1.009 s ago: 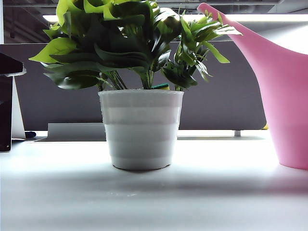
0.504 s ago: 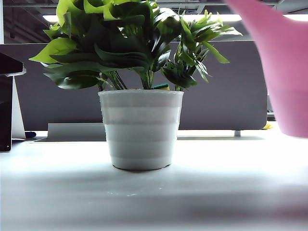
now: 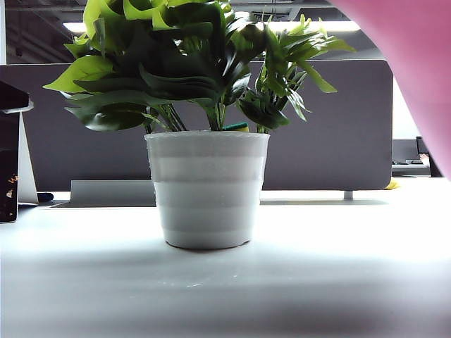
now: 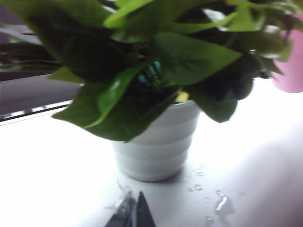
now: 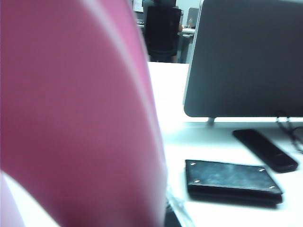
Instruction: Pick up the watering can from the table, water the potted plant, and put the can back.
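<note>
The left hand (image 4: 133,215) is seen low over the tabletop (image 3: 225,282), just in front of the potted plant (image 3: 206,190). Its two fingertips are held close together and nothing is held between them. A few water drops (image 4: 220,203) are seen on the tabletop beside the white pot. The plant stands upright in the middle.

To the right of the plant, the watering can (image 3: 423,70) is held up in the air, off the tabletop. Only part of its pink body is seen. Its near edge slants down from the top middle to the right side. The spout is cut off, so which way it points cannot be told.

Only a small bit of the right hand (image 5: 173,213) is seen, pressed close against the can, which is held by it.

Farther back, a black case (image 5: 232,177), a black bar (image 5: 265,149) and a grey panel (image 5: 251,56) are seen.
</note>
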`<act>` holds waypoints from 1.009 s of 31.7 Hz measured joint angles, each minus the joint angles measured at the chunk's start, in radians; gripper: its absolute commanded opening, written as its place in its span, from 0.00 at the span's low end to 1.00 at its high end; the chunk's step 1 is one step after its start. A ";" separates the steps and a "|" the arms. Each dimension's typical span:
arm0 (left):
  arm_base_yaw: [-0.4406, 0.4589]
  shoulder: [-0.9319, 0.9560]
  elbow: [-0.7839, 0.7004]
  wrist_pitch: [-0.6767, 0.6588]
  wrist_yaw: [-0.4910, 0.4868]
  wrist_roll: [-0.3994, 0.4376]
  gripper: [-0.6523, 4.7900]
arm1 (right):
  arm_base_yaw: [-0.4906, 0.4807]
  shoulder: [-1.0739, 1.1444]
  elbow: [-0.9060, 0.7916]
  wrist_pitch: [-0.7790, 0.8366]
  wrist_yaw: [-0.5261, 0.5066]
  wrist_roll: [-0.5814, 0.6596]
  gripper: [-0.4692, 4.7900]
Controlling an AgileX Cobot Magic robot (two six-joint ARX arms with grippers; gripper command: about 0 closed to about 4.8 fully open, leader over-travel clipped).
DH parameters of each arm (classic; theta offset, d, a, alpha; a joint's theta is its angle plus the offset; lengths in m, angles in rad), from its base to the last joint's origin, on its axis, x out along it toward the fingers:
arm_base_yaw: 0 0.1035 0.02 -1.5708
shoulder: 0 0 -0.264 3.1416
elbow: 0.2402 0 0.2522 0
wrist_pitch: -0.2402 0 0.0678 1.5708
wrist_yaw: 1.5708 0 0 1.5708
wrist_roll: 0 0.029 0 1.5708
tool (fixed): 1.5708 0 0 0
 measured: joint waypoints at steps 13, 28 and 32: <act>0.144 0.000 0.000 0.000 0.000 0.000 0.11 | 0.000 -0.040 0.182 -0.214 0.005 -0.185 0.08; 0.179 0.000 0.000 0.000 0.000 0.000 0.11 | 0.000 -0.040 0.248 -0.286 0.006 -0.353 0.08; 0.179 0.000 0.000 0.000 0.000 0.000 0.11 | 0.000 -0.040 0.268 -0.295 0.006 -0.387 0.08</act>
